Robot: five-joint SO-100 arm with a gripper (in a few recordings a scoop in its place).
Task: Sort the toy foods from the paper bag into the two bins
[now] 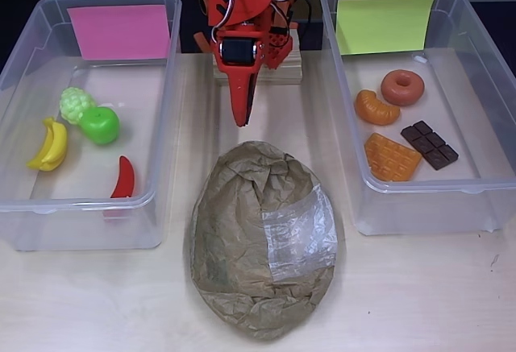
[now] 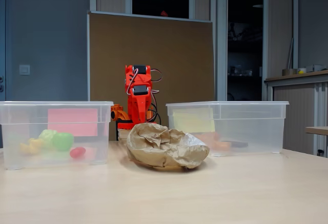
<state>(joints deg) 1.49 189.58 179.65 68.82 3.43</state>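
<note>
The crumpled brown paper bag [image 1: 262, 239] [image 2: 166, 145] lies in the middle of the table, its clear plastic patch [image 1: 300, 233] facing up. The left bin [image 1: 24, 199] [image 2: 15, 131] with the pink label holds green grapes [image 1: 75, 104], a green apple [image 1: 100, 125], a yellow banana [image 1: 50, 146] and a red chili [image 1: 123, 179]. In the right bin [image 1: 484, 183] [image 2: 266, 126] with the yellow-green label lie a donut [image 1: 402, 87], a croissant [image 1: 376, 108], a waffle [image 1: 392, 156] and a chocolate bar [image 1: 430, 144]. My orange gripper [image 1: 243, 117] points down behind the bag, shut and holding nothing.
The arm's base [image 1: 258, 66] stands on a wooden block between the two bins. A brown board [image 2: 154, 55] stands behind the table. Bare tabletop [image 1: 419, 296] stretches in front of the bins on both sides of the bag.
</note>
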